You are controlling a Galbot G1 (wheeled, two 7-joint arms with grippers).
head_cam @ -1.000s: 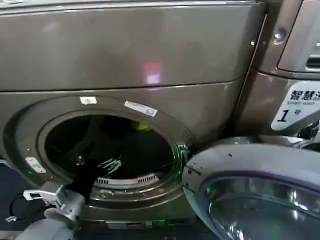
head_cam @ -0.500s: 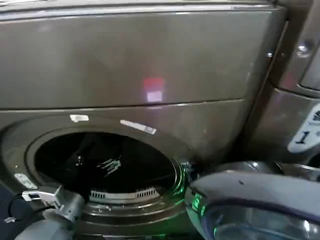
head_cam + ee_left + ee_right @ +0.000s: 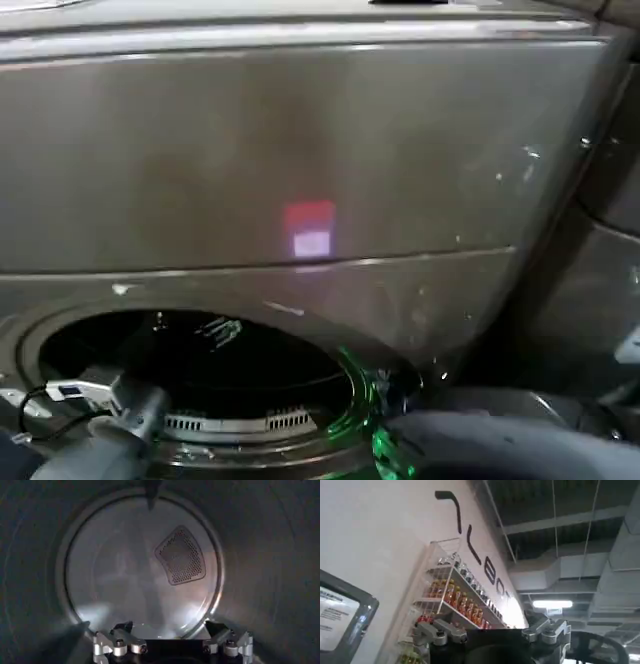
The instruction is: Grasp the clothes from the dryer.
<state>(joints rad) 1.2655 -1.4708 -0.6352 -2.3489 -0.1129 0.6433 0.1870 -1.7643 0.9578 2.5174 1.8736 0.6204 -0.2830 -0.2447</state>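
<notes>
The dryer [image 3: 300, 150] is a bronze-grey machine, its round porthole [image 3: 200, 365] low on the left and dark inside. My left arm [image 3: 125, 405] reaches in over the porthole's lower left rim. In the left wrist view my left gripper [image 3: 170, 627] is open inside the drum, facing the bare back wall [image 3: 125, 575] and its perforated vent [image 3: 181, 556], with nothing between the fingers. The clothes are out of view. My right gripper [image 3: 487, 625] is open, holds nothing and points up towards a ceiling.
The dryer's open door [image 3: 500, 445] juts out at the lower right, with a green glow [image 3: 380, 440] beside its hinge. A second machine [image 3: 610, 250] stands at the right. In the right wrist view, a wall shelf of bottles [image 3: 455, 597] and a framed notice [image 3: 340, 615].
In the head view the porthole and the door have slid down and the dryer's upper panel takes up more of it. The label marked "1" at the right has gone from view. My left arm stays at the rim.
</notes>
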